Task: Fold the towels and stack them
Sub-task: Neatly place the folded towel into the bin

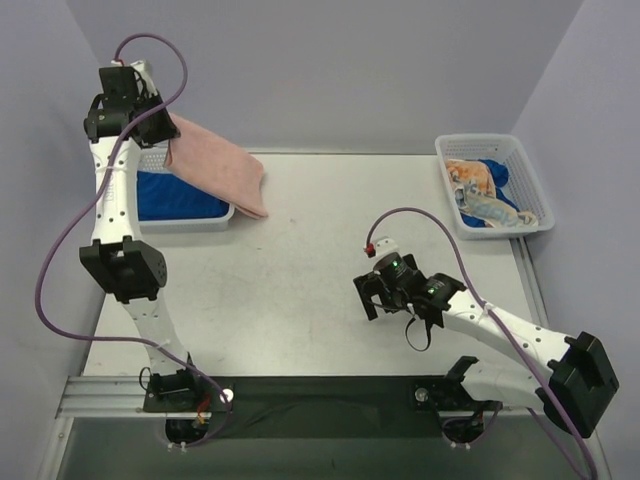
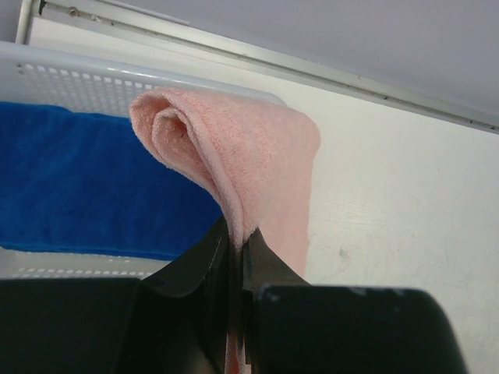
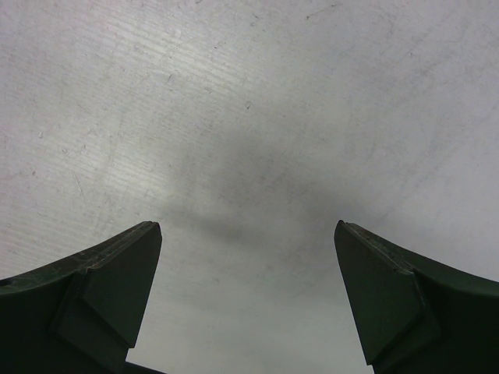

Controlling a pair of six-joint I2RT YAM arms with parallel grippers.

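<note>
My left gripper point(image 1: 167, 146) point(image 2: 238, 243) is shut on a corner of the salmon-pink towel point(image 1: 222, 167) point(image 2: 253, 152), held up at the far left. The towel hangs folded over, sloping down across the basket's right rim onto the table. Under it a royal-blue towel point(image 1: 168, 196) point(image 2: 86, 179) lies flat in the left white basket point(image 1: 207, 221) point(image 2: 78, 74). A white towel with orange and blue print point(image 1: 478, 196) lies crumpled with another blue towel point(image 1: 497, 176) in the right basket point(image 1: 490, 140). My right gripper point(image 1: 385, 300) point(image 3: 248, 234) hangs open just above bare table, nothing between its fingers.
The grey table top point(image 1: 300, 280) runs between the two baskets. Pale walls close in the back and both sides. A metal rail point(image 1: 110, 390) and both arm bases sit along the near edge.
</note>
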